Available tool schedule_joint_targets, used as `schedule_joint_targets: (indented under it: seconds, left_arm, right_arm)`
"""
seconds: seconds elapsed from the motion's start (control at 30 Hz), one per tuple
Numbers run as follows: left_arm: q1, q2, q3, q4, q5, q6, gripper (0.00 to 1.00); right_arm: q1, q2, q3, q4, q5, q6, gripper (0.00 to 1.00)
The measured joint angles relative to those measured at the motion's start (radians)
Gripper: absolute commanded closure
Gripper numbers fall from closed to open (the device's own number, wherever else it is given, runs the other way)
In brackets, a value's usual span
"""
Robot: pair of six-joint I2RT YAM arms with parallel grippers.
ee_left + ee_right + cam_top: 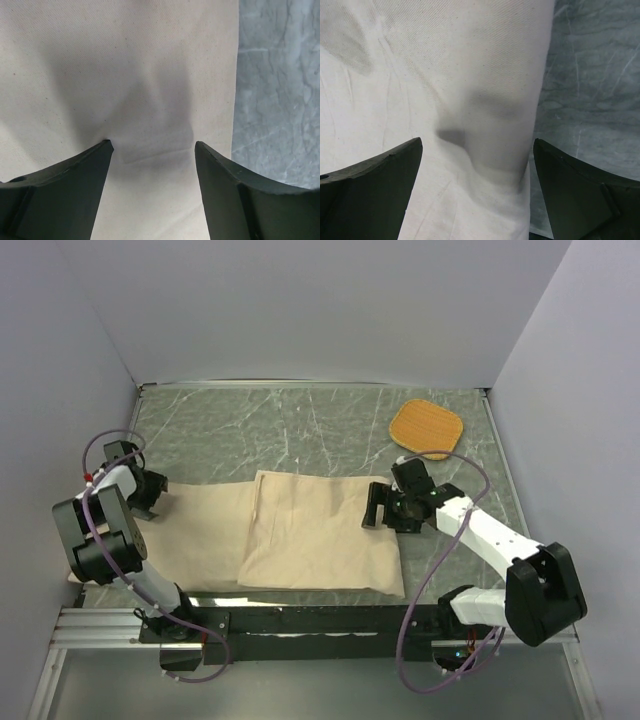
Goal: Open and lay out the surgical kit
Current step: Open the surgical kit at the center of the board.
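The surgical kit (pixel 320 530) lies mid-table as a bundle wrapped in beige cloth, and what is inside is hidden. One flap of the cloth (pixel 200 530) lies spread flat to the left. My left gripper (pixel 150 495) sits at that flap's far left end. In the left wrist view its jaws stand apart over flat cloth (pixel 125 65) near the cloth's edge, and the left gripper (pixel 152 145) holds nothing. My right gripper (pixel 378 508) is at the bundle's right edge. The right gripper (pixel 477 145) is wide open, straddling a raised fold of cloth (pixel 445 60) without pinching it.
An orange woven pad (pixel 426 427) lies at the back right on the grey marbled table (pixel 300 420). Bare tabletop shows right of the cloth in both wrist views (pixel 280 90) (pixel 590 75). White walls enclose the table on three sides.
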Motion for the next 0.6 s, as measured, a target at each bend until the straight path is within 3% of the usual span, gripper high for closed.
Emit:
schedule_joint_targets:
  seconds: [0.3, 0.47, 0.6]
  left_arm:
    - [0.009, -0.173, -0.093, -0.028, -0.038, 0.042, 0.01]
    - [-0.059, -0.454, -0.091, -0.082, -0.071, 0.071, 0.01]
    - [-0.143, -0.637, -0.027, -0.153, -0.072, 0.088, 0.01]
  right_arm:
    - [0.061, -0.101, 0.189, -0.078, 0.221, -0.04, 0.0]
    - [0.245, -0.195, 0.248, -0.028, 0.251, -0.108, 0.0]
    - [0.446, -0.163, 0.249, 0.029, 0.256, -0.18, 0.0]
